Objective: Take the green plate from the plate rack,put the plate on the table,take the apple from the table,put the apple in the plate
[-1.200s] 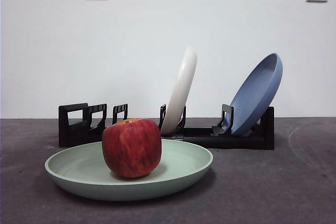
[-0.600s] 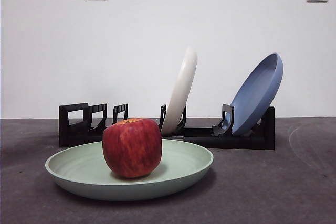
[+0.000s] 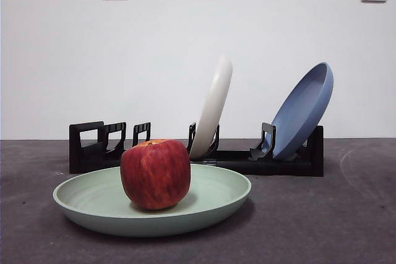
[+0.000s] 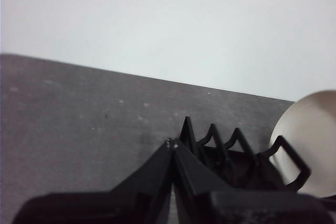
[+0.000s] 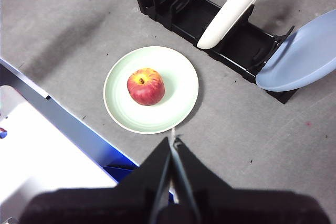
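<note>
Already the apple (image 3: 155, 174) is seated in the green plate (image 3: 210, 205) near the table's (image 3: 322, 227) front edge; both end effectors, left (image 4: 172, 143) and right (image 5: 172, 141), are held together, raised clear.

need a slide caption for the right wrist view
Overhead: apple sits in the green plate on the table, beside the plate rack; right gripper shut, high above, empty.

Left gripper (image 4: 172, 143): jaws pressed together tip to tip, nothing between them. Right gripper (image 5: 173, 141): raised high, pointing down, jaws likewise closed and empty. Neither arm shows in front view.
</note>
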`<state>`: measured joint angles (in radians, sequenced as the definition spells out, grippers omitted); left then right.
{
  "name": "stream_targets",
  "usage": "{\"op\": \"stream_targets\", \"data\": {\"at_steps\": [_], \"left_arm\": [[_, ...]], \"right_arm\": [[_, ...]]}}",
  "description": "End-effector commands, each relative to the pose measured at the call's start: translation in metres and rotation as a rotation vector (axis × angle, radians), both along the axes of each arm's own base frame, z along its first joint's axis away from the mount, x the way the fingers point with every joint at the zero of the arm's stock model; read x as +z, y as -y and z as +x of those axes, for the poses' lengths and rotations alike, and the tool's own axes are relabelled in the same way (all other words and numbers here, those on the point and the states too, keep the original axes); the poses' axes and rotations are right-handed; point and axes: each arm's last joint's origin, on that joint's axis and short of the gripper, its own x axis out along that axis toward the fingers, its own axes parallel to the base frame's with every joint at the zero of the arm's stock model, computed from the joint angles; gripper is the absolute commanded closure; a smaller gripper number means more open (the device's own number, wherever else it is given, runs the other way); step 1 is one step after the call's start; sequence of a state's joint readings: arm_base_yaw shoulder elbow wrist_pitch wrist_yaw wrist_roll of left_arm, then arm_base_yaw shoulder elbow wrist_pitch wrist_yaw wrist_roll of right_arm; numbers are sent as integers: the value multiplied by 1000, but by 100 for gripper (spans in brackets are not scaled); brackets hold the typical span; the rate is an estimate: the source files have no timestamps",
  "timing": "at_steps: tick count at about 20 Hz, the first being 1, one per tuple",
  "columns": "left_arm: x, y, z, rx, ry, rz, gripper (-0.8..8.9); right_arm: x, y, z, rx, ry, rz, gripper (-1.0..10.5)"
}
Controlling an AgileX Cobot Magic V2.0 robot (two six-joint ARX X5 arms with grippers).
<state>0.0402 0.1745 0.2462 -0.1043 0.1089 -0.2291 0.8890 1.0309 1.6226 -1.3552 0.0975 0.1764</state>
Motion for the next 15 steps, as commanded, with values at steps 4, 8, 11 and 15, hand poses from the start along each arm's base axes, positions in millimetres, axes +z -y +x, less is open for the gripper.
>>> {"op": "stream_targets", "data": {"at_steps": [4, 8, 11, 15], "left_arm": [[-31, -3, -6, 25, 25, 142, 817], [-58, -4, -4, 26, -100, 189, 817], [-72, -4, -1, 19, -130, 180, 817], [-72, -4, -1, 24, -134, 206, 817]], "right_arm": [[-3, 1, -1, -5, -22, -21, 962], [-3, 1, -1, -5, -22, -21, 962], [-3, 1, 0, -5, -22, -21, 962], [-3, 1, 0, -13, -15, -25, 962]]}}
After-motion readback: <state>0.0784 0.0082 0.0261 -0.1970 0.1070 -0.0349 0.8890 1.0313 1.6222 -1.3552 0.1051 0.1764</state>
